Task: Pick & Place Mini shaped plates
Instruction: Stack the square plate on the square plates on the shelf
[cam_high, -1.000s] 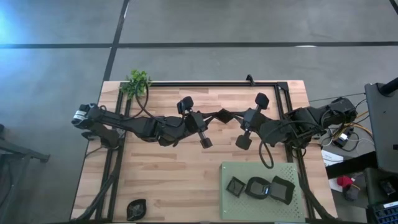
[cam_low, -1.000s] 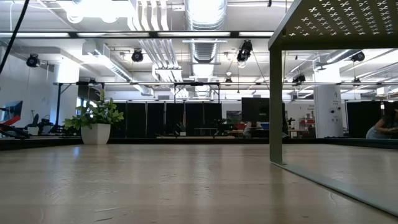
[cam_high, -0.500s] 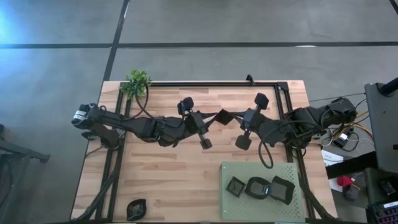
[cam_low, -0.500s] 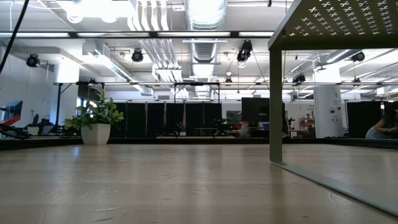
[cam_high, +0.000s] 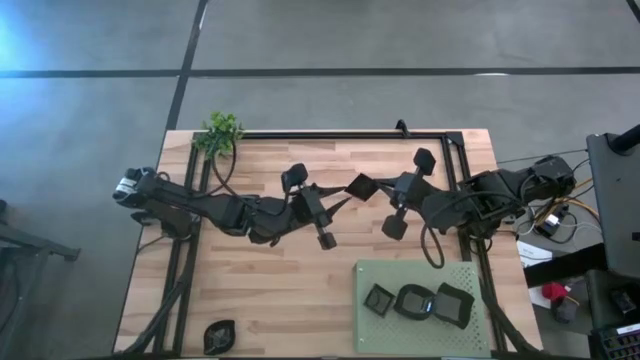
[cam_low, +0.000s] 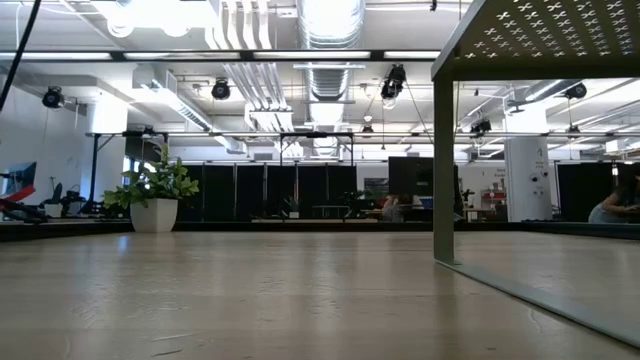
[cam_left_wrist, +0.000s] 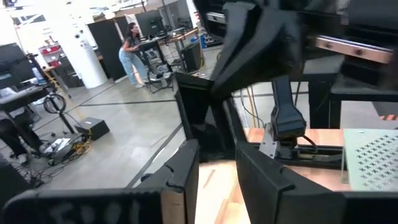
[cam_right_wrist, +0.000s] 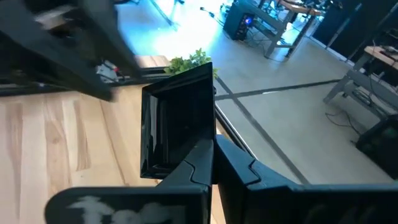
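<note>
Over the wooden table (cam_high: 280, 270), a handover had just finished: the left gripper (cam_high: 335, 205) had parted its jaws and drawn back. The square plate (cam_high: 359, 187) now stood clamped in the right gripper (cam_right_wrist: 211, 163), ready for the green stand.

My left arm reaches in from the left edge of the table, stretched high toward the middle, wrist angled toward my other arm. My left gripper (cam_high: 335, 200) points to the centre, and its two dark fingers (cam_left_wrist: 186, 171) stand parted with a clear gap between them, gripping nothing. My right arm comes in from the right side, folded at the elbow, its wrist aimed back toward the left one. My right gripper (cam_high: 372, 186) is clamped tight on a square mini plate (cam_right_wrist: 179, 127), pinching it at one edge so it stands upright between my arms, apart from the left fingers.
</note>
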